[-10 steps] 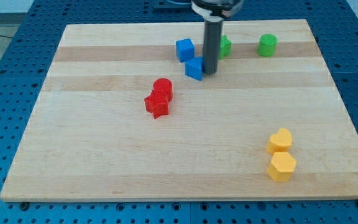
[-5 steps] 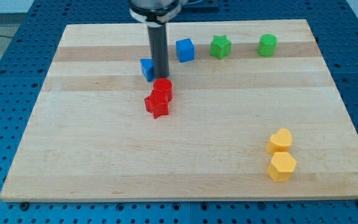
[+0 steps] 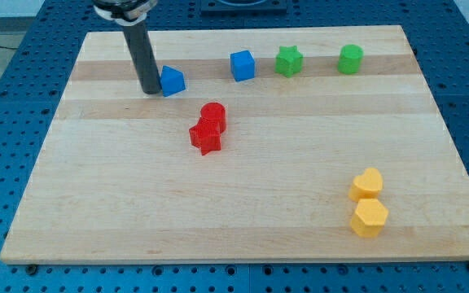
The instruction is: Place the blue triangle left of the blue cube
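Observation:
The blue triangle [image 3: 172, 80] lies on the wooden board [image 3: 234, 203] near the view's top, left of centre. The blue cube [image 3: 242, 65] sits to its right and slightly higher, with a clear gap between them. My tip [image 3: 151, 91] rests on the board just left of the blue triangle, touching or nearly touching its left side. The dark rod rises from the tip toward the view's top left.
A green star [image 3: 288, 60] and a green cylinder [image 3: 350, 59] sit right of the blue cube. A red cylinder [image 3: 212, 115] and a red star [image 3: 206, 137] touch at mid-board. A yellow heart [image 3: 366, 185] and a yellow hexagon [image 3: 370, 218] sit at lower right.
The blue triangle went from below-right of the blue cube to well left of it. My tip moved left, from the triangle's right side to its left side.

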`<state>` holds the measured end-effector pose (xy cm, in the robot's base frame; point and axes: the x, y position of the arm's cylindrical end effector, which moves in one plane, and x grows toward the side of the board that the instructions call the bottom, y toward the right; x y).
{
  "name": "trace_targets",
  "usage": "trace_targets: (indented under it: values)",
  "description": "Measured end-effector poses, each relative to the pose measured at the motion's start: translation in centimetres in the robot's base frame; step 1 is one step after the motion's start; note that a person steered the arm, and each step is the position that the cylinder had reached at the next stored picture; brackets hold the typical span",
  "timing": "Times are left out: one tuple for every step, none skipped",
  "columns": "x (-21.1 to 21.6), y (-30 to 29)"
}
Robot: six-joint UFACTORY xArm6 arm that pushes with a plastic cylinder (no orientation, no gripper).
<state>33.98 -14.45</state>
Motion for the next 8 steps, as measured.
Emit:
trace_targets:
  values:
    - [0.7,1.0]
    - [3.0,2.0]
    - [2.1,4.4]
    - [-1.7,4.3]
    - [-2.8,3.7]
    - [-1.6,-0.3]
    - [-2.0,-4.1]
    - [-4.7,-3.0]
